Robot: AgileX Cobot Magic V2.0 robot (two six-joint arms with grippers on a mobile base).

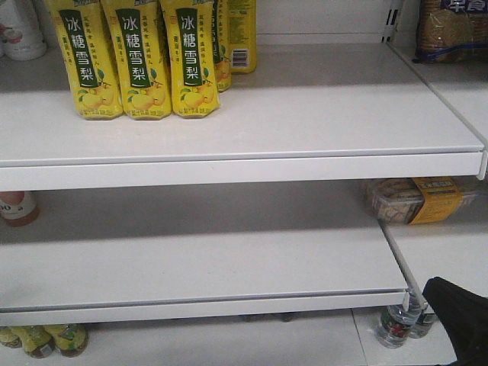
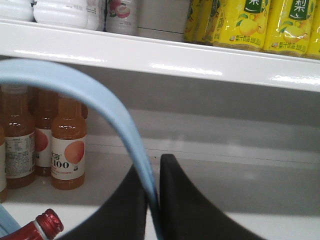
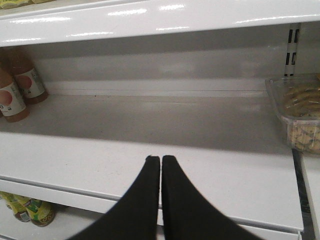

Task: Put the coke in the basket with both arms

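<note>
My left claw (image 2: 152, 200) is clamped on the blue basket handle (image 2: 100, 95), my right claw (image 3: 160, 165) is closed on nothing over the white shelf (image 3: 150, 125), and I see the coke by the basket, with orange bottles (image 2: 68, 145) behind.

White shelving (image 1: 252, 114) w/ several tiers. Top tier: yellow pear-drink bottles (image 1: 141, 57) w/ green labels & Chinese script — standing in a row at left; white bottles (image 1: 19, 27) at far left, a bagged item (image 1: 454, 27) at far right. Middle tier: orange juice bottles (image 2: 67, 145) at left, clear plastic snack box (image 3: 300, 117) at right. Bottom tier — more yellow bottles (image 1: 46, 339) at left, small clear bottles (image 1: 396, 324) at right.
</note>
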